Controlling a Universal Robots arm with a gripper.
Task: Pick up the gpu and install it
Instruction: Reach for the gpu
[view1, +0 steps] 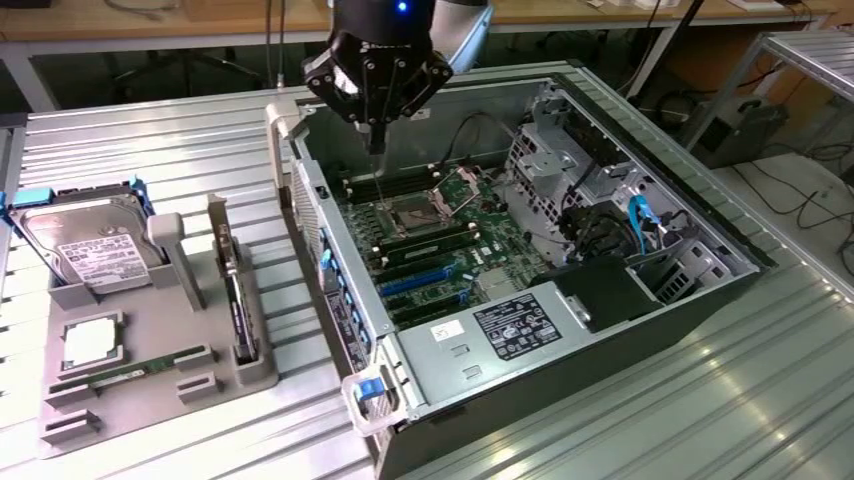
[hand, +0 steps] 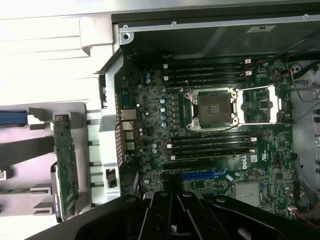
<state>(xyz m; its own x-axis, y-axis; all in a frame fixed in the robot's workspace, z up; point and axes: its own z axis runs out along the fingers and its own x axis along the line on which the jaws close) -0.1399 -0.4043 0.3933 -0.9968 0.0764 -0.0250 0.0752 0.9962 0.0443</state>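
Gpu (view1: 238, 290) stands edge-on in grey tray (view1: 260, 378) on worktop (view1: 160, 140), untouched. Tool (view1: 378, 145) hangs over open PC case (view1: 534, 420), fingers narrow, holding nothing. Pickup not yet started; a grasp likely needs the tool over the tray, opened across the card's thin top edge.

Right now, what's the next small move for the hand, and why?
Probably shift the hand toward the exterior view's left, over the grey tray: the gpu stands edge-on there, while the hand hangs above the open case.
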